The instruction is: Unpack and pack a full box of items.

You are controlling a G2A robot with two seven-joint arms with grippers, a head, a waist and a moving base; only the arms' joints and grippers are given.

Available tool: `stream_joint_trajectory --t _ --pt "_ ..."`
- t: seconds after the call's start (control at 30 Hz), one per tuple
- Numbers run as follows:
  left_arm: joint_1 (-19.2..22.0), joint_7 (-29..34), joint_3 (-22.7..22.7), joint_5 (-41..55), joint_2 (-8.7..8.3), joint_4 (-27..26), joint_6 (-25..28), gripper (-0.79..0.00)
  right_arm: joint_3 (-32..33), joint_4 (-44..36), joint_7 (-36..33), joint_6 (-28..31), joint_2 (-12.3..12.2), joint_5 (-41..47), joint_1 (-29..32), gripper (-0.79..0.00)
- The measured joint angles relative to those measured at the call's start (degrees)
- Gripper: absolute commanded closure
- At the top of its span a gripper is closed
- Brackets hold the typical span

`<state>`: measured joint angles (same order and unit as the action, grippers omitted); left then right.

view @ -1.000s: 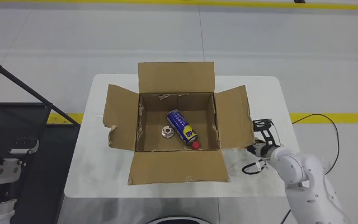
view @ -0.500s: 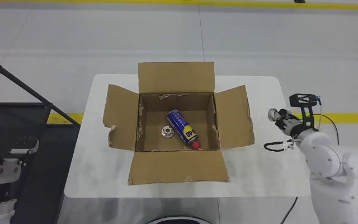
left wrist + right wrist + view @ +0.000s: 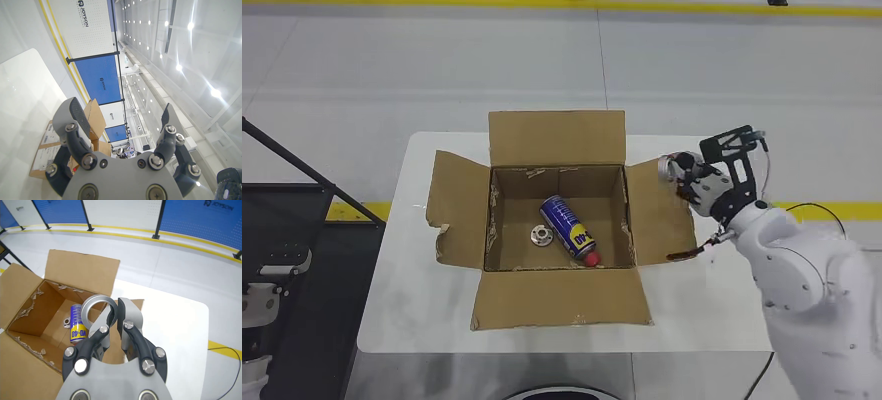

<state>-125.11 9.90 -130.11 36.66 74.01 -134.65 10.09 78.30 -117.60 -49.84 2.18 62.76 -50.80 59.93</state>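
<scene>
Table [image 3: 692, 310]: white, carries the box.
Box [image 3: 560, 298]: open, flaps spread.
Right gripper [image 3: 115, 311]: I see it clamped on the metal ring [image 3: 98, 298], above the right flap.
Left gripper [image 3: 122, 108]: spread wide, holding nothing.
Spray can [image 3: 569, 228]: lying in the box, long axis diagonal, red cap toward the near-right corner.
Flange [image 3: 540, 236]: flat, beside the can.

Blue-yellow spray can [image 3: 570, 231], brown box [image 3: 557, 140], silver ring [image 3: 90, 308]
</scene>
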Motion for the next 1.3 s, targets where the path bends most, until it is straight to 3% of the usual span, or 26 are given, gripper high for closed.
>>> stream_joint_trajectory --t 0.33,0.67,0.97,1.03,1.13,1.3 --pt "0.0 0.0 0.0 0.0 0.0 0.0 0.0 -0.785 -21.1 5.9 -0.6 2.1 2.8 -6.9 -9.8 0.0" --pt "0.0 0.0 0.0 0.0 0.0 0.0 0.0 -0.785 -38.6 20.2 -3.8 0.0 7.7 -18.5 -20.6 0.0" --pt "0.0 0.0 0.0 0.0 0.0 0.0 0.0 -0.785 -43.4 29.3 -8.7 -3.9 10.9 -24.8 -24.4 0.0" --pt "0.0 0.0 0.0 0.0 0.0 0.0 0.0 -0.785 -43.0 29.5 -9.3 -4.2 11.0 -25.3 -24.1 -0.117" --pt "0.0 0.0 0.0 0.0 0.0 0.0 0.0 -0.785 -42.3 29.6 -10.6 -3.9 11.1 -26.4 -23.5 -0.077" --pt "0.0 0.0 0.0 0.0 0.0 0.0 0.0 -0.785 -41.0 29.5 -11.8 -3.5 11.2 -28.1 -22.3 -0.129"
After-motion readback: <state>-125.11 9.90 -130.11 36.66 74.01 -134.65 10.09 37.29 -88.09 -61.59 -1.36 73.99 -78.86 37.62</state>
